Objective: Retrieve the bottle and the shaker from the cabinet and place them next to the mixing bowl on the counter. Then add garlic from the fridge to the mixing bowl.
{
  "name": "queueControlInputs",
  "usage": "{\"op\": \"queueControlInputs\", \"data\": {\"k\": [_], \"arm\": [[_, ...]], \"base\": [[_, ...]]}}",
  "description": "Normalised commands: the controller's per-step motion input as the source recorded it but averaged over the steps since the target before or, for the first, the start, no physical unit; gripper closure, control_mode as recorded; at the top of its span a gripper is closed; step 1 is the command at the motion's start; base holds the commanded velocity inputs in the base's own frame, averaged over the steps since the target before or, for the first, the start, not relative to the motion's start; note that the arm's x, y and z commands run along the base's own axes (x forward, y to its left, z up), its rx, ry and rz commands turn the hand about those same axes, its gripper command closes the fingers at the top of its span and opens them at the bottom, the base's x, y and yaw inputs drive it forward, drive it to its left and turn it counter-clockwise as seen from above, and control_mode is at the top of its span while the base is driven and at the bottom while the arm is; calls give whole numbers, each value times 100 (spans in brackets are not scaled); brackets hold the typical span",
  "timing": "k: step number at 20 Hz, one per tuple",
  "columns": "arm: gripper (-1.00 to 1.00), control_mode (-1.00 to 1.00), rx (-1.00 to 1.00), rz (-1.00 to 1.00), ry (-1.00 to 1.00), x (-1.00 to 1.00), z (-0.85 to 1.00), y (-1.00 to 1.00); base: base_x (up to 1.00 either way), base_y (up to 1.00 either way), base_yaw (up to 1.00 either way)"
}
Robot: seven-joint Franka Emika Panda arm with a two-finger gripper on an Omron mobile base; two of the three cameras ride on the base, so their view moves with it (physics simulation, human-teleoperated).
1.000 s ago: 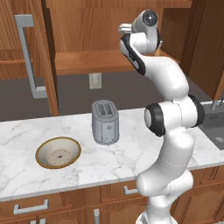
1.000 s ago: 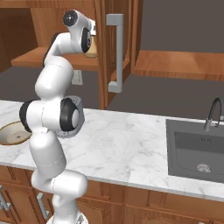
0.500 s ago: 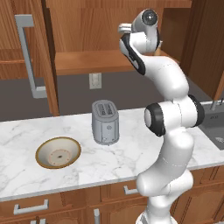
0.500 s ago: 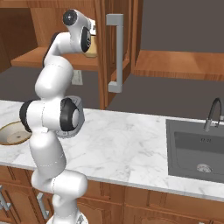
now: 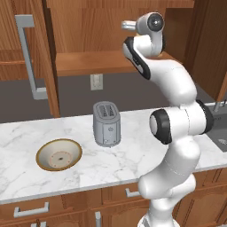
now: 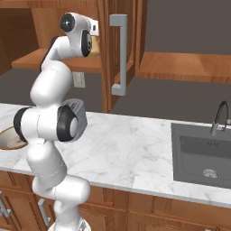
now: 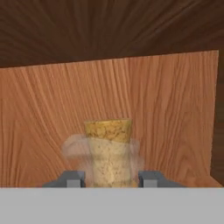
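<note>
The marble table (image 5: 133, 162) runs across the near part of the scene, above wooden drawer fronts. On its left part lies the mixing bowl (image 5: 59, 154), tan inside with a darker rim. Just beyond the bowl and to its right stands a grey toaster (image 5: 106, 123), upright, apart from the bowl. At the far right of the table a dark sink (image 6: 205, 155) is let into the marble, with a curved faucet (image 6: 219, 117) behind it.

The white arm rises from the near edge of the table and bends up and back into the open upper cabinet (image 5: 95, 62), whose door (image 6: 118, 49) with a long grey handle hangs open.

In the hand view, inside the cabinet, the claw (image 7: 112, 180) is clamped on the bottle (image 7: 107, 157), a clear bottle with a cork stopper standing upright between the two dark tips, which press its sides. Behind it is the cabinet's wooden back wall.
</note>
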Motion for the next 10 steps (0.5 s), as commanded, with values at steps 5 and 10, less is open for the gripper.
{"op": "queueControlInputs", "data": {"k": [5,10], "arm": [[100,-100,0,0,-27,-74,-3,3],[100,-100,0,0,-4,-90,36,14]], "base": [[0,0,0],[0,0,0]]}}
